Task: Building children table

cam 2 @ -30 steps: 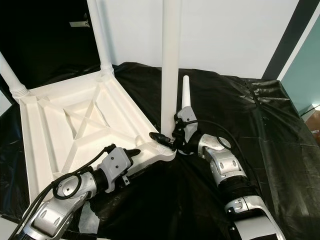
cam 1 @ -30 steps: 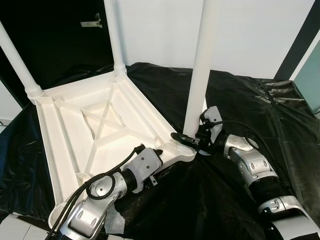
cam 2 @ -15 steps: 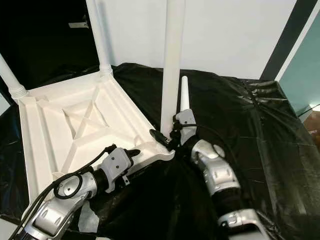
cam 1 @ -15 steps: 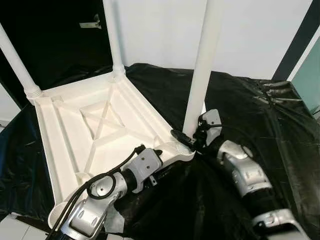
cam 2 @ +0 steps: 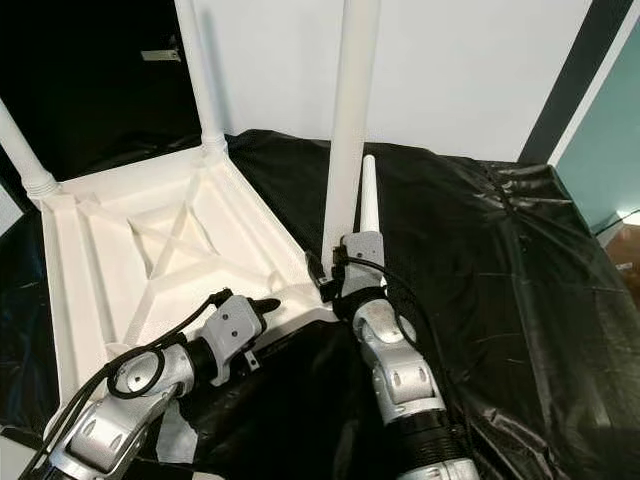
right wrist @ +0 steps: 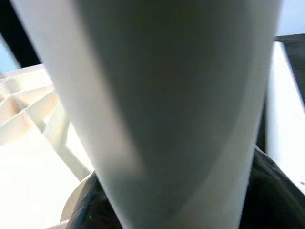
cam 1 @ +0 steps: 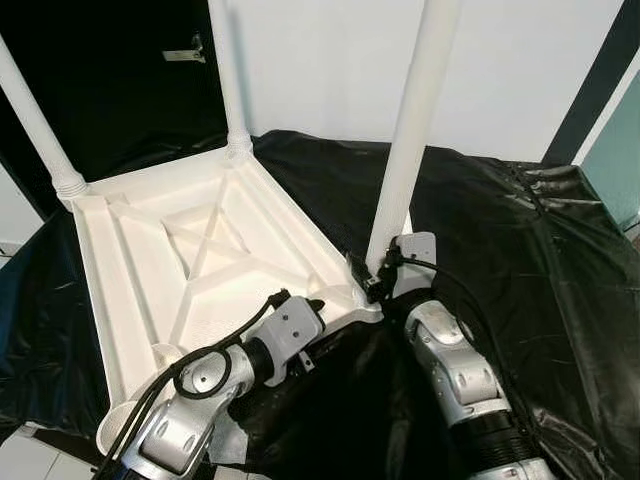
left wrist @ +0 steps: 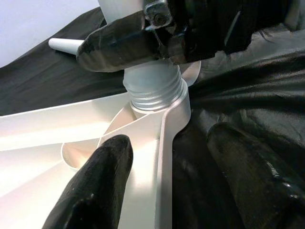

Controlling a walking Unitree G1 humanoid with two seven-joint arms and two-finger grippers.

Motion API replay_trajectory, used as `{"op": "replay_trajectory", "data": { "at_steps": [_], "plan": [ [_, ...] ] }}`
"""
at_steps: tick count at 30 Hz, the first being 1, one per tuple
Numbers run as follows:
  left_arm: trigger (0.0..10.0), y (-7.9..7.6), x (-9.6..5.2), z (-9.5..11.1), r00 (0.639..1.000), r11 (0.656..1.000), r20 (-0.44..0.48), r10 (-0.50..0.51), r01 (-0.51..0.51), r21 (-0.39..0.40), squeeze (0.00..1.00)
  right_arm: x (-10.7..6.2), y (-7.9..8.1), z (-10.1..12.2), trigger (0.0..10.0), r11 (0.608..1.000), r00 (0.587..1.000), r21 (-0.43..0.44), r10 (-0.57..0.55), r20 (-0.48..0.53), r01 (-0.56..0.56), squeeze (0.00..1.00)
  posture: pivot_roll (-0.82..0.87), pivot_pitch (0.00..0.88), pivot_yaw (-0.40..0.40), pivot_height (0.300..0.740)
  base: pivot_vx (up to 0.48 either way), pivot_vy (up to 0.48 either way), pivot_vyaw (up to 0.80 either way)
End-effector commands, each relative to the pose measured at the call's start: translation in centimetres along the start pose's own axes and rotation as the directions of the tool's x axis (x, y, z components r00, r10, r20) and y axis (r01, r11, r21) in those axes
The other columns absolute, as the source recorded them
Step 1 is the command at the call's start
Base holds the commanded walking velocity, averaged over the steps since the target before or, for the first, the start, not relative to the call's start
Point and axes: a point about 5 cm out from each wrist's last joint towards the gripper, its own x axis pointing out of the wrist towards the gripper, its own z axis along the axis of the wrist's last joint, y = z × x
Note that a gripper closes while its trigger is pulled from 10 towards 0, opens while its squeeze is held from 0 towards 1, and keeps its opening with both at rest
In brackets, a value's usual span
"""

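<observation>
With the upturned white tabletop (cam 1: 180,250) on black sheeting (cam 1: 520,250), the right gripper (cam 1: 372,282) clasps the near-corner leg (cam 1: 405,160) while the left gripper (left wrist: 167,186) straddles the rim, fingers spread; cross-threading risks a crooked, wobbly leg.

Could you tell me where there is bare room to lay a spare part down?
The black sheet right of the loose leg is bare. It is crowded at the tabletop corner, where both end effectors work.

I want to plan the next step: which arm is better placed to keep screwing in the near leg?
Right. The right gripper already clasps the leg at its threaded base; the left gripper straddles the tabletop rim, not gripping it.
</observation>
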Motion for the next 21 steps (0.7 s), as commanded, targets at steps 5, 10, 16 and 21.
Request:
{"op": "replay_trajectory", "data": {
  "at_steps": [5,10,16,21],
  "plan": [
    [10.0,0.0,0.2,0.1,1.000,1.000,0.005,0.006,-0.006,0.004,0.00,-0.3,0.8,-0.4,10.0,1.000,1.000,0.019,0.011,-0.019,-0.011,0.00,0.02,0.000,-0.040,0.740,0.000,0.000,0.00],
    [10.0,0.3,0.4,0.2,1.000,1.000,0.003,0.016,-0.016,0.010,0.00,-0.4,0.8,0.2,10.0,0.998,0.998,-0.024,0.064,0.023,-0.063,0.37,0.02,0.000,-0.038,0.740,0.000,0.000,0.00],
    [10.0,0.5,0.8,0.6,1.000,1.000,0.018,0.026,-0.026,0.005,0.00,-1.0,0.1,0.7,10.0,0.989,0.987,-0.014,0.148,0.062,-0.147,1.00,0.02,0.000,-0.034,0.740,0.000,0.000,0.00],
    [10.0,0.4,0.8,0.7,1.000,1.000,0.022,0.021,-0.021,0.009,0.00,-1.6,-0.9,0.8,10.0,0.976,0.974,-0.033,0.217,0.059,-0.215,1.00,0.01,0.000,-0.028,0.740,0.000,0.000,0.00]
  ]
}}
